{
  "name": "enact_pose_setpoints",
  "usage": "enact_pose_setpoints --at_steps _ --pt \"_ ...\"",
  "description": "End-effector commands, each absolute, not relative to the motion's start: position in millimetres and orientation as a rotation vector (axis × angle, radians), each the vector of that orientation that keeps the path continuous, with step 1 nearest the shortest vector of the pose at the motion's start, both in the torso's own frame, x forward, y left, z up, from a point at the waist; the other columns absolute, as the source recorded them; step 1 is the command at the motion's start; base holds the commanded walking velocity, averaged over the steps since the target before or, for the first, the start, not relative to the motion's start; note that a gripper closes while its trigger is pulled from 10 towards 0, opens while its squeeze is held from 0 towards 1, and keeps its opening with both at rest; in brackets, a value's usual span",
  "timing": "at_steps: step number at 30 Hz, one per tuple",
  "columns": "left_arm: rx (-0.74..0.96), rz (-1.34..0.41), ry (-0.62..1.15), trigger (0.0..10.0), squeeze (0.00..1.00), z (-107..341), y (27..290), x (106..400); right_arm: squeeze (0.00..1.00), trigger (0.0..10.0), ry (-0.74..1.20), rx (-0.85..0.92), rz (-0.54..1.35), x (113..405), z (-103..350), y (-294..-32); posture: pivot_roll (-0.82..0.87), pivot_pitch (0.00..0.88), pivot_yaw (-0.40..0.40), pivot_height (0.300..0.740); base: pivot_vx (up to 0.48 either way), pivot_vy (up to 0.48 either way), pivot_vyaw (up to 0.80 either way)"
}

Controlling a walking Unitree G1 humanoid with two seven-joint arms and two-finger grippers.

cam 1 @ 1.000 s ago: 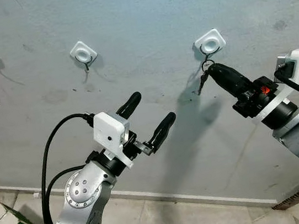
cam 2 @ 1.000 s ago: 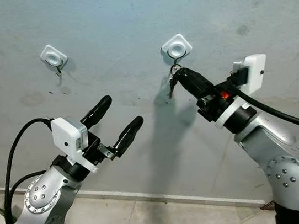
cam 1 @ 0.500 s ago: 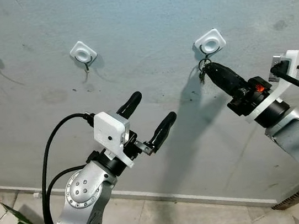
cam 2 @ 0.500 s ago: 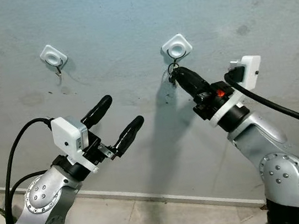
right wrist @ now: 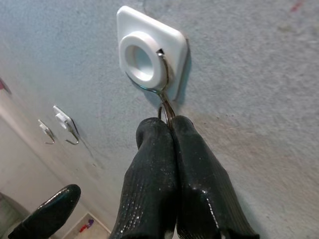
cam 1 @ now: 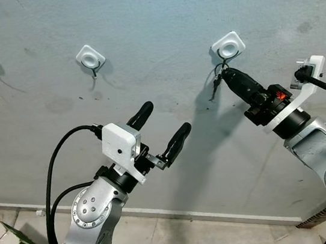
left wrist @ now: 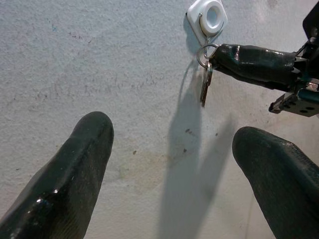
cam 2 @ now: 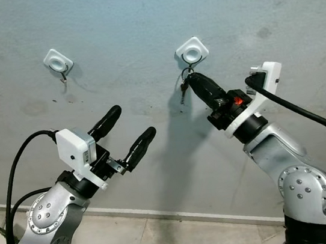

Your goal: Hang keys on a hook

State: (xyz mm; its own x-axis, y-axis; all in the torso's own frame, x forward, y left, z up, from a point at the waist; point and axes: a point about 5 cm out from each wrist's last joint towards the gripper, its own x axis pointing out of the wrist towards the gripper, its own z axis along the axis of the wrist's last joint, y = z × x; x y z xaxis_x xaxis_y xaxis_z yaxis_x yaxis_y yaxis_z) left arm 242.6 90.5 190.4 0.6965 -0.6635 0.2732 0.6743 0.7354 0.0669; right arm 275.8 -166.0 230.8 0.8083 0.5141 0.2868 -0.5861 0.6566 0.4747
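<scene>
We see the keys (left wrist: 204, 82) dangling on a thin metal ring, dark blade pointing down against the grey wall. The ring loops over the wire hook (right wrist: 162, 79) of the white square wall mount, and the right gripper (right wrist: 171, 130) pinches it just below the hook.

Both head views face the wall (cam 1: 148, 15) from behind the two arms, sharing its hooks. The left wrist camera looks between its spread jaws from farther back at the hook (left wrist: 209, 17) and keys (left wrist: 205, 87). The right wrist camera sits close, that hook just beyond its closed jaws.
</scene>
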Motion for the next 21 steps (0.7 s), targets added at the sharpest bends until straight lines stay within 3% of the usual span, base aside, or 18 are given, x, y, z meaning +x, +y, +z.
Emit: enact_pose_setpoints --at_steps 1,21 --pt "-0.039 -0.755 -0.299 10.0 0.00 193.6 89.0 241.2 0.00 10.0 -0.104 0.613 0.589 276.8 224.4 -170.7 -0.08 0.109 0.029 0.740 0.000 0.000 0.00" --pt "-0.044 -0.759 -0.303 10.0 0.00 194.9 87.6 240.8 0.00 10.0 -0.060 0.630 0.505 273.7 210.0 -178.0 -0.09 0.107 0.029 0.740 0.000 0.000 0.00"
